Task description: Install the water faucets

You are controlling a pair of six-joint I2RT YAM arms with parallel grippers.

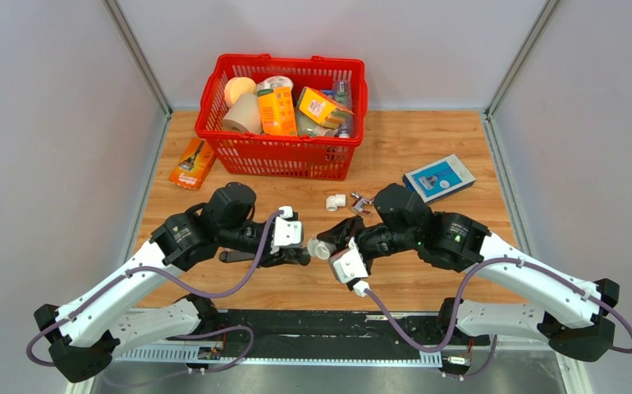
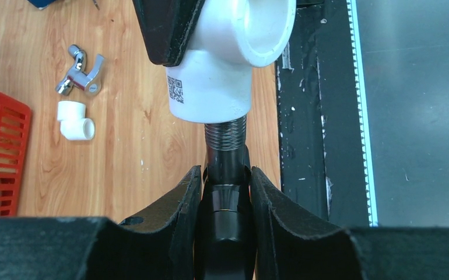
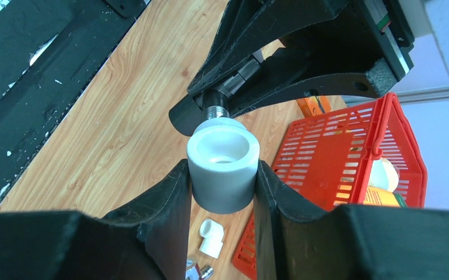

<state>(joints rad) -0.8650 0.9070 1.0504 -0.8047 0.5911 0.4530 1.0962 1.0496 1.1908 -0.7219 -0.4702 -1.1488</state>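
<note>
The left fingers [image 2: 175, 216] pinch the dark grey faucet [image 2: 227, 198] on its round body, one finger on each side, both touching it. The threaded end of the faucet comes out in front of the fingertips and reaches the lower opening of a white elbow fitting [image 2: 210, 87]. Some rings of thread show between the fitting and the dark body, so the thread is not fully inside.

The right fingers [image 3: 164, 216] pinch this white elbow fitting from its two sides and press on its wall. Its other opening faces the right wrist camera, and the faucet thread stands just past it, between the two left fingers. In the top view both pairs of fingers meet tip to tip above the wooden surface [image 1: 428, 148], and the faucet and the fitting are held between them, clear of the wood.

Beyond the left fingertips and to the side lie a second white elbow [image 2: 75, 119] and a small chrome tap [image 2: 82, 73], near each other but apart, both flat on the surface. Further on that side stands a red basket [image 1: 284, 156] with packages inside. A blue box [image 1: 438, 176] lies behind the right fingers, well apart from them.
</note>
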